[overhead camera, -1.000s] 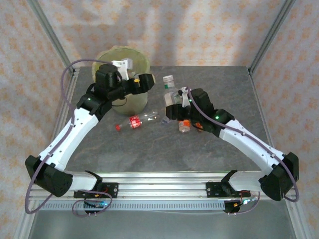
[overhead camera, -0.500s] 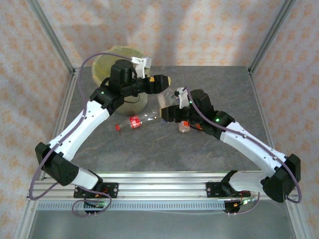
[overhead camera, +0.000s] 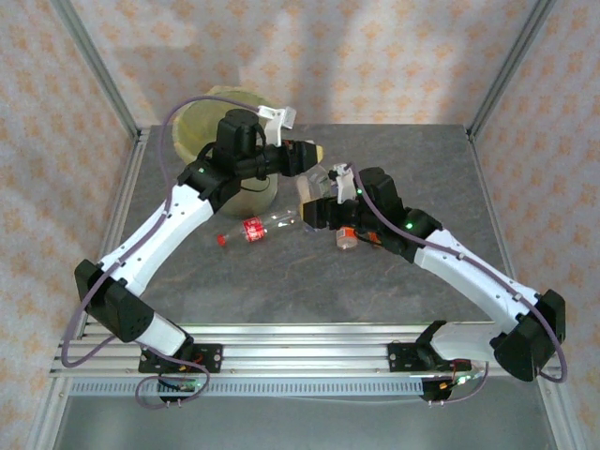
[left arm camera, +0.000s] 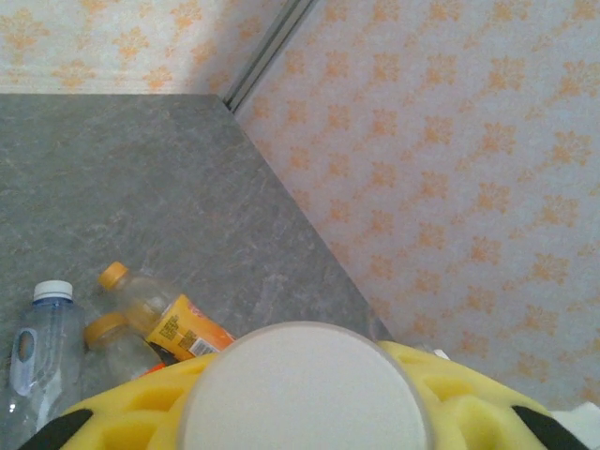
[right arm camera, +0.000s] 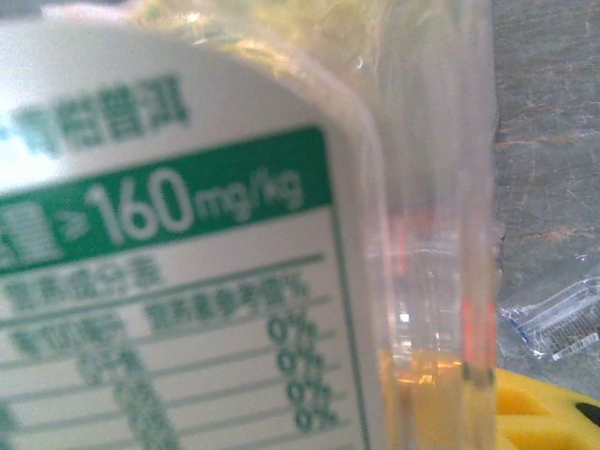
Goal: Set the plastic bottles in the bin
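left hand (overhead camera: 312, 155): held high over the middle of the bench, just right of the bin. in the left wrist view its yellow foam pads (left arm camera: 122, 414) sit on both sides of a round white bottle cap (left arm camera: 305, 389), seen end-on. whether the pads press on the cap i cannot tell.
right hand (overhead camera: 317, 214): held well up over the bench centre, just in front of the left hand. its wrist view is pressed close to a clear plastic bottle with a white and green printed label (right arm camera: 187, 234). one yellow pad (right arm camera: 544, 412) shows at the lower right corner, next to the bottle wall. how far the hand is open i cannot tell.
round pale yellow-green bin with a yellow bag liner (overhead camera: 202, 117): far left corner of the bench, partly behind the left arm.
grey stone-patterned bench (overhead camera: 431, 169): carries everything.
clear bottle with a red label and red cap (overhead camera: 255, 228): lying on its side, near the front of the bin, left of the right hand.
orange-capped bottle (overhead camera: 347, 240): just beside the right hand's wrist, partly hidden.
bottle with an orange label and orange cap (left arm camera: 159, 317): lying on the bench below the left hand.
clear bottle with a white cap (left arm camera: 37, 339): near the orange-labelled one.
crumpled clear plastic bottle (right arm camera: 553, 319): on the bench to the right of the green-labelled bottle.
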You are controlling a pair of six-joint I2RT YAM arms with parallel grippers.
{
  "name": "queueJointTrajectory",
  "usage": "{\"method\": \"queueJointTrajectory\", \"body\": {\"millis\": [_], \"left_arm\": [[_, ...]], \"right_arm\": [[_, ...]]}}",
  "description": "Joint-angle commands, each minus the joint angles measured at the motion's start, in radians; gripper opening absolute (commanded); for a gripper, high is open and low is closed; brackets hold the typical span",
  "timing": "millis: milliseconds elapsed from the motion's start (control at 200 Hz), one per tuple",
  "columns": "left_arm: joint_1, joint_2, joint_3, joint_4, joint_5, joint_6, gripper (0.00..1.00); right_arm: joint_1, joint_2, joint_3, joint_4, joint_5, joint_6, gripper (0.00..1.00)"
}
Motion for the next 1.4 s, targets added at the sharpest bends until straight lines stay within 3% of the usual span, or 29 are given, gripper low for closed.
{"method": "queueJointTrajectory", "body": {"millis": [0, 115, 195, 300, 340, 891, 1391], "left_arm": [[-0.002, 0.009, 0.032, 0.017, 0.020, -0.007, 0.08], [-0.003, 0.003, 0.037, 0.006, 0.012, 0.001, 0.00], [-0.003, -0.004, 0.038, -0.002, -0.001, 0.007, 0.00], [-0.003, -0.017, 0.038, -0.012, -0.015, 0.019, 0.00], [-0.003, -0.021, 0.038, -0.019, -0.022, 0.024, 0.00], [-0.002, -0.112, 0.047, -0.161, -0.242, 0.122, 0.00], [0.048, -0.136, 0.149, -0.298, -0.429, 0.201, 0.00]], "right_arm": [[0.009, -0.025, -0.002, 0.044, -0.012, -0.020, 0.39], [0.009, -0.031, -0.005, 0.036, 0.003, -0.021, 0.46], [0.009, -0.030, -0.009, 0.033, 0.012, -0.023, 0.56], [0.009, -0.059, -0.013, 0.023, 0.029, -0.022, 0.79], [0.009, -0.063, -0.014, 0.016, 0.036, -0.026, 1.00], [0.009, -0.151, -0.073, -0.001, 0.199, -0.006, 0.99], [0.008, -0.336, -0.226, 0.045, 0.542, 0.059, 0.99]]}}
